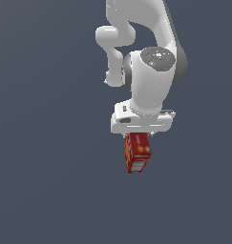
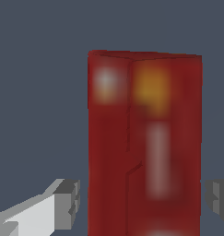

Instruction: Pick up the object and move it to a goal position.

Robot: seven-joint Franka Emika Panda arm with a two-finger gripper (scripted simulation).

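Observation:
The object (image 1: 137, 152) is a small red box with orange and white label patches, standing on end right under the white hand. In the wrist view the object (image 2: 145, 138) fills the middle, blurred. My gripper (image 1: 136, 137) straddles the object's upper end. In the wrist view my gripper (image 2: 143, 203) has one grey fingertip (image 2: 67, 203) on one side of the box and the other at the opposite edge. A thin strip of background shows between each pad and the box, so the jaws stand open around it, not touching.
Only a plain dark grey-blue background shows in both views. The arm's white links (image 1: 136, 47) rise above the hand.

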